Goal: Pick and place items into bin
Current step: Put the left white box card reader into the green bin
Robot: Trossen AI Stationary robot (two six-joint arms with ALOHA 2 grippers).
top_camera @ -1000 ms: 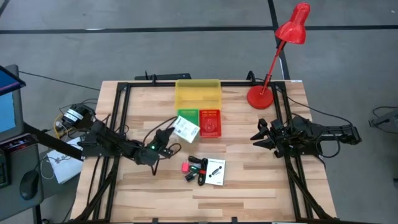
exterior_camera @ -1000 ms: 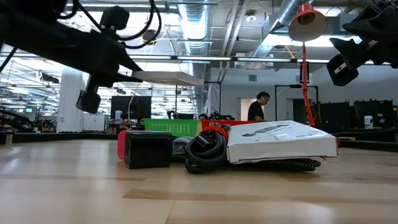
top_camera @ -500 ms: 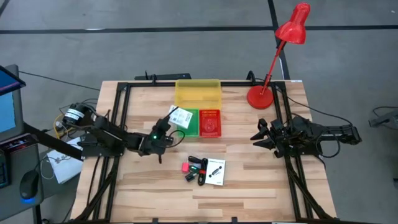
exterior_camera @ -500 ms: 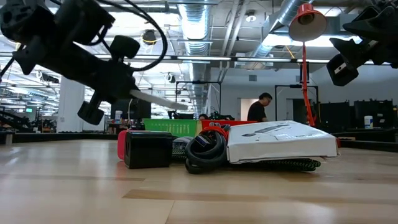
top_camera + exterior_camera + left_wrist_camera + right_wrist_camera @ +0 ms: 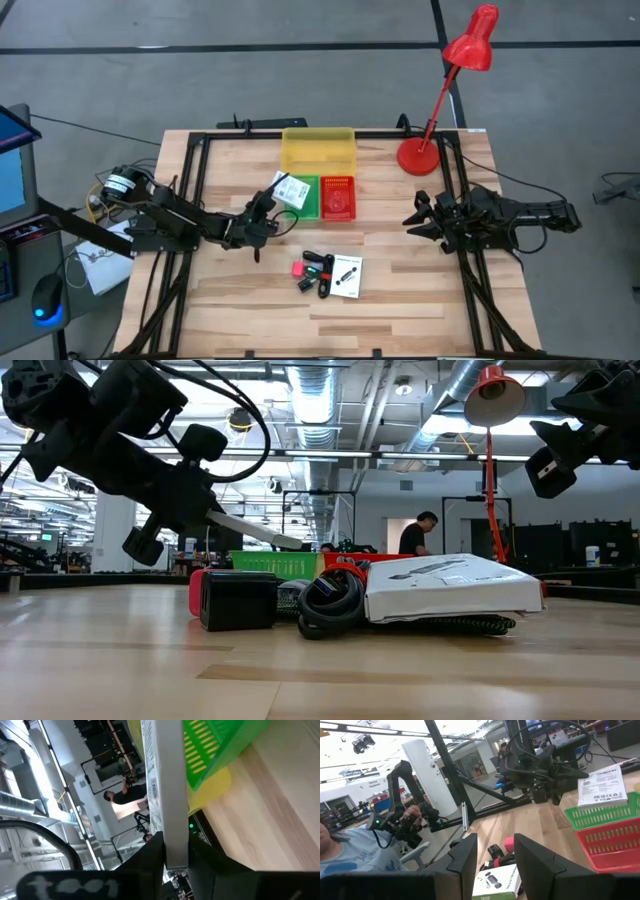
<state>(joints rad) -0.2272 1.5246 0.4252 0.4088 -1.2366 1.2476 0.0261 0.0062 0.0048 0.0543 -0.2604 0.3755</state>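
My left gripper point(image 5: 266, 207) is shut on a white printed packet point(image 5: 290, 189), which juts over the far-left corner of the green bin point(image 5: 304, 200). The red bin point(image 5: 338, 197) and the yellow bin point(image 5: 318, 150) stand beside it. The other items lie heaped near the table's middle: a white packet point(image 5: 346, 276), a pink piece point(image 5: 298, 268) and black pieces point(image 5: 318, 270). My right gripper point(image 5: 414, 220) waits open at the table's right side, with nothing between its fingers point(image 5: 465, 860). My left gripper pinches the packet between its two fingers by one short end point(image 5: 175, 857), a finger on each flat face. The fingers come almost level from the table's left. The packet is lifted clear, and its free end point(image 5: 285, 542) slants down over the green bin.
A red desk lamp point(image 5: 420, 155) stands at the back right. A black frame point(image 5: 190, 190) runs along the table's edges. Bare wood lies along the near edge and between the heap and the right arm. A person point(image 5: 412, 532) stands in the room beyond.
My left gripper has swung toward the table's far edge, bringing the packet over the green bin's corner, and has tipped and rolled. The packet, level and high before, now slants down with its free end lower. The gripper has stayed shut on it.
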